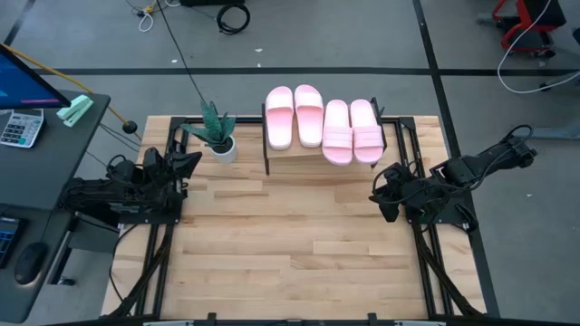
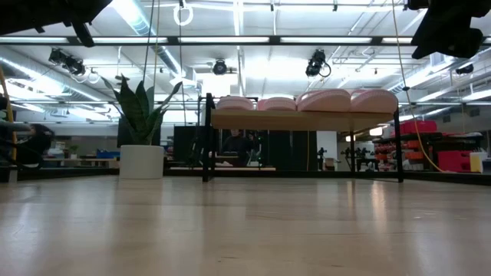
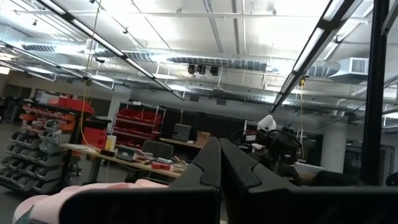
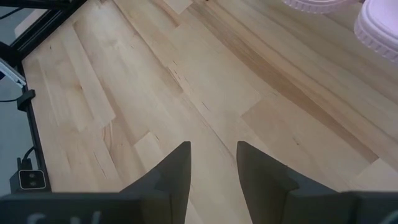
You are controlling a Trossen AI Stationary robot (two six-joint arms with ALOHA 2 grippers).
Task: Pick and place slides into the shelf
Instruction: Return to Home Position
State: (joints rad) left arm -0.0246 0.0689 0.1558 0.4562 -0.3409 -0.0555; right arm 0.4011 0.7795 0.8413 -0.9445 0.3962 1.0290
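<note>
From above, all four slides (image 1: 322, 127) are lying side by side on the shelf (image 1: 294, 159) at the far middle of the table (image 1: 299, 244). The left gripper (image 1: 188, 163) is hanging at the left edge, just beside the plant (image 1: 217, 136). The right gripper (image 1: 382, 192) is hanging at the right edge, near the shelf's end. Placing looks finished, so parking well likely means drawing each arm away from the shelf, with the left one steering clear of the leaves.

At table height, the slides (image 2: 307, 100) are resting along the shelf (image 2: 307, 120). The plant (image 2: 142, 149) is standing to its left, apart from it.

In the left wrist view, the fingers (image 3: 208, 165) are pressing together, clenched on nothing, with pink slides (image 3: 93, 190) showing at the lower left.

In the right wrist view, the fingers (image 4: 177, 168) are standing apart, released and empty, over bare boards.
</note>
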